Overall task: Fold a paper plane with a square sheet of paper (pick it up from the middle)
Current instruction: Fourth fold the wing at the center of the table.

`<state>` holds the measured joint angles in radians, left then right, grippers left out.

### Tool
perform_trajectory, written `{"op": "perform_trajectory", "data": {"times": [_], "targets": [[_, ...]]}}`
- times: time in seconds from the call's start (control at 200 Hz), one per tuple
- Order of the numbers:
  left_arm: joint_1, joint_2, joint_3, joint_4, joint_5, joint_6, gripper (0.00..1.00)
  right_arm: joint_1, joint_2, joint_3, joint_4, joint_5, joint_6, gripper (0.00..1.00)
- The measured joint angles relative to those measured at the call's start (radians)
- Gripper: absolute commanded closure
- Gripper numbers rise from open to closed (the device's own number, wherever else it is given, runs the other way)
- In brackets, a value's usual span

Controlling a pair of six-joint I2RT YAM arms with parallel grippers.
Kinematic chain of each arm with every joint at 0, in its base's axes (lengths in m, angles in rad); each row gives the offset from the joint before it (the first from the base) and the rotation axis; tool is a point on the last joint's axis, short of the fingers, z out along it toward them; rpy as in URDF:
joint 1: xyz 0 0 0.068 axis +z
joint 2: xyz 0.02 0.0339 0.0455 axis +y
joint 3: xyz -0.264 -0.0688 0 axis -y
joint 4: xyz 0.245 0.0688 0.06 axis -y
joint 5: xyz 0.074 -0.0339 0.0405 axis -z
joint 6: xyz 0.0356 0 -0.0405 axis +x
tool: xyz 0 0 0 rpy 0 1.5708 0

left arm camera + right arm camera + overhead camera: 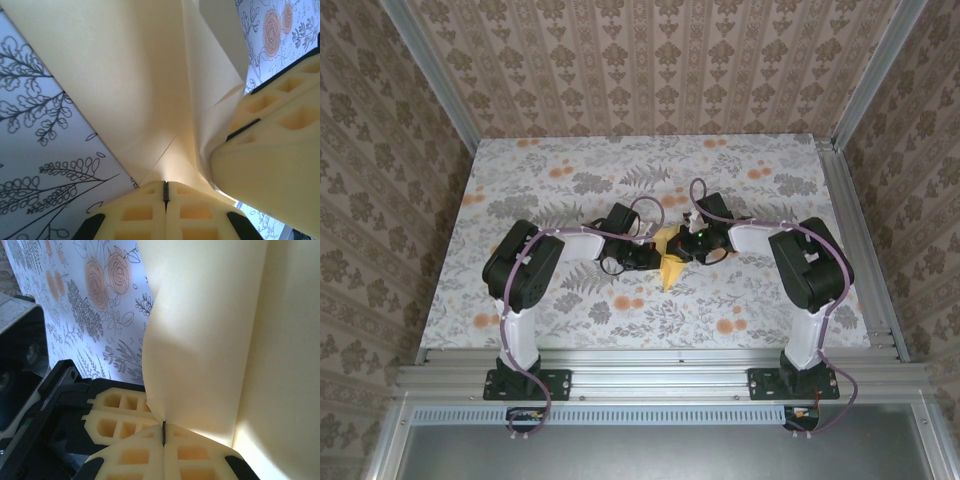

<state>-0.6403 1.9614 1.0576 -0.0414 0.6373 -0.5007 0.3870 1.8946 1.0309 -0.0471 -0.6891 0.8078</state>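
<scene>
1. The square sheet of paper [670,268] is held partly folded over the middle of the table [530,175]; in the top view its lower tip points to 6 o'clock; by my reading it is far from a finished dart.
2. The left gripper [165,192] is pinched shut on the sheet from its 9 o'clock side; the right gripper [163,432] is pinched shut on it from about 3 o'clock; the two sets of fingers sit just beside each other (in the left wrist view the right one crowds in at 4 o'clock).
3. The step in hand looks like setting a crease between the two pinches; from each pinch the paper fans up toward 12 o'clock in soft curves, with several sharp lines showing in the left wrist view.
4. To do it well, move the two arms together; pulling them apart would likely tear such thin paper at a pinch; pushing them closer would buckle it and put the crease in the wrong place.
5. Line the edges up before sharpening anything; a crooked centre fold carries through every later fold.
6. Lowering the sheet flat onto the table and pressing along the line should give a cleaner crease than squeezing in the air.
7. Release one side at a time, so that the sheet does not spring open or slide.
</scene>
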Motion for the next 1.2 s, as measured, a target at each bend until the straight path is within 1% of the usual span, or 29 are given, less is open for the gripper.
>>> {"op": "perform_trajectory", "data": {"times": [0.55, 0.85, 1.025, 1.2], "targets": [[-0.002, -0.017, -0.03, 0.04, -0.005, 0.0, 1.0, 0.006, 0.055, 0.019, 0.022, 0.0, 0.001, 1.0], [-0.007, -0.05, -0.05, 0.007, -0.034, 0.0, 1.0, 0.009, 0.066, 0.025, 0.022, 0.0, 0.0, 1.0], [-0.007, -0.062, -0.055, -0.018, -0.045, 0.0, 0.97, 0.013, 0.072, 0.031, 0.022, 0.0, 0.0, 1.0], [-0.007, -0.086, -0.068, -0.024, -0.054, -0.001, 0.88, 0.016, 0.084, 0.035, 0.022, -0.001, 0.0, 1.0]]}}
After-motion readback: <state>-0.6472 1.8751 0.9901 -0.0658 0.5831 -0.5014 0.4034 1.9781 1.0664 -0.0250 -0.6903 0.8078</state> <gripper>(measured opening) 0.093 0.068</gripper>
